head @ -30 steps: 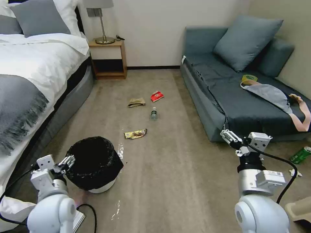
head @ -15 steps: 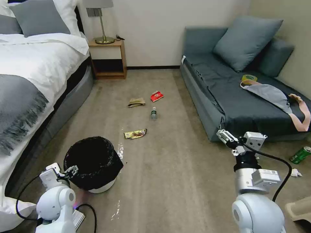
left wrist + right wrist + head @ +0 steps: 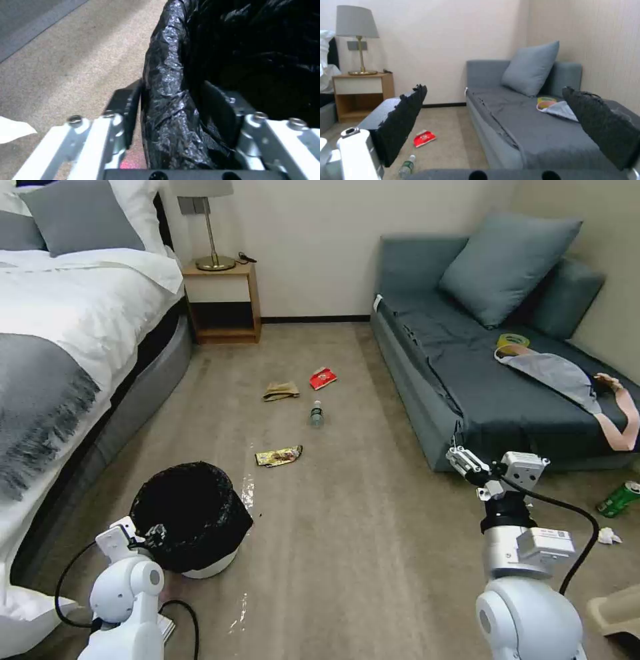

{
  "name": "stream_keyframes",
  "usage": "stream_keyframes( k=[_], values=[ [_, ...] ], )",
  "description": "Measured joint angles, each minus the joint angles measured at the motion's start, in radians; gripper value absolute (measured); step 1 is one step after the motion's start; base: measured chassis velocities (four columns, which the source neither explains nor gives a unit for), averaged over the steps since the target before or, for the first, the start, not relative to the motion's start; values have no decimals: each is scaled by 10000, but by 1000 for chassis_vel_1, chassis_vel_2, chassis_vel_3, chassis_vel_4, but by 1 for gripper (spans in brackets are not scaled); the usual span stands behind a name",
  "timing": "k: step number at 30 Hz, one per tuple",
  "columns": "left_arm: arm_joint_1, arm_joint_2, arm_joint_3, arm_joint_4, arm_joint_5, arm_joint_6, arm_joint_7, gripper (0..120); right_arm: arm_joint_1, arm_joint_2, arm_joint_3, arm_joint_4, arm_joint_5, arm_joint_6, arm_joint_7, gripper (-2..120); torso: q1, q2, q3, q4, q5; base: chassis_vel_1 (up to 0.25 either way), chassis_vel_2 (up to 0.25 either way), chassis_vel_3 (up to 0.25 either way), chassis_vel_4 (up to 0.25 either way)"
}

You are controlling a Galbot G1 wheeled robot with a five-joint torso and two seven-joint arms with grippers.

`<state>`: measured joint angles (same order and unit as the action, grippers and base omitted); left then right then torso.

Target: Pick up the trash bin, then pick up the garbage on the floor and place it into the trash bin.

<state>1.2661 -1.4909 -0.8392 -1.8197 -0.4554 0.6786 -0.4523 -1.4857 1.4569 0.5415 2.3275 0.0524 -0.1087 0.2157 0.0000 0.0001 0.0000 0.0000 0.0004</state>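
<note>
Carpet floor runs between a bed on the robot's left and a grey sofa on its right, with a wooden nightstand against the far wall. On the floor near the bed stands the trash bin, round and white, its black bag folded over the rim. The left pincer sits at the bin's near rim; in the left wrist view one finger is outside the bagged wall and the other inside, set apart around the rim without pressing it flat. The right pincer hangs in the air near the sofa's front edge, fingers spread wide and empty. Beyond the bin lies the garbage: a crumpled brown paper bag, a gold-brown wrapper, a red packet, and a small clear bottle.
</note>
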Motion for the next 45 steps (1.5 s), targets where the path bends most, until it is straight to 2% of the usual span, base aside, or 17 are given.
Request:
stream_keyframes(
  k=[2, 3, 6, 7, 11, 16, 20, 21, 25, 26, 30, 35, 45],
  values=[
    [6, 0, -13, 47, -17, -25, 2, 39, -7, 0, 5, -3, -9, 39, -4, 100, 0, 0, 0, 0, 1, 0, 0, 0, 0],
    [6, 0, -13, 47, -17, -25, 2, 39, -7, 0, 5, -3, -9, 39, -4, 100, 0, 0, 0, 0, 1, 0, 0, 0, 0],
    [32, -37, -44, 69, -57, -52, -3, 24, -32, -4, 6, -2, -13, 90, -7, 100, 0, 0, -1, 0, 2, 0, 0, 0, 0],
    [32, -37, -44, 69, -57, -52, -3, 24, -32, -4, 6, -2, -13, 90, -7, 100, 0, 0, -1, 0, 2, 0, 0, 0, 0],
    [115, -98, -66, -81, -185, -118, 9, 8, -55, -42, 0, 8, -6, 230, -6, 100, -1, -1, 0, 0, -10, 0, 0, 0, 0],
    [216, -143, -70, -399, -303, -232, 29, 5, -54, -100, 1, 8, 144, 516, -17, 100, 0, -1, 1, -2, -13, 0, 0, 0, 0],
    [489, -234, -61, -1363, -448, -354, -16, 4, -51, -165, 74, 12, 703, 1363, -314, 100, -1, -1, 1, 0, -7, 0, 0, 0, 0],
    [489, -234, -61, -1363, -448, -354, -16, 4, -51, -165, 74, 12, 703, 1363, -314, 100, -1, -1, 1, 0, -7, 0, 0, 0, 0],
    [947, -400, 80, -2810, -101, -383, 119, 3, -28, -235, 215, 29, 1027, 1835, -413, 100, 0, -1, 1, -2, -4, 0, 0, 0, 0],
    [947, -400, 80, -2810, -101, -383, 119, 3, -28, -235, 215, 29, 1027, 1835, -413, 100, 0, -1, 1, -2, -4, 0, 0, 0, 0],
    [1423, -613, 243, -4243, 459, -331, 295, 3, -16, -344, 378, 77, 1295, 2250, -581, 100, 0, -1, 1, 1, -2, 0, 0, 0, 0],
    [1691, -748, 265, -4882, 1018, -351, 472, 3, -4, -451, 526, 155, 1512, 2281, -668, 100, 0, -1, 0, 0, -4, 0, 0, 0, 0],
    [1779, -784, 249, -5013, 1020, -392, 491, 3, -28, -464, 581, 165, 1566, 2298, -862, 100, 0, -1, 0, 0, -5, 0, 0, 0, 0]
  ],
)
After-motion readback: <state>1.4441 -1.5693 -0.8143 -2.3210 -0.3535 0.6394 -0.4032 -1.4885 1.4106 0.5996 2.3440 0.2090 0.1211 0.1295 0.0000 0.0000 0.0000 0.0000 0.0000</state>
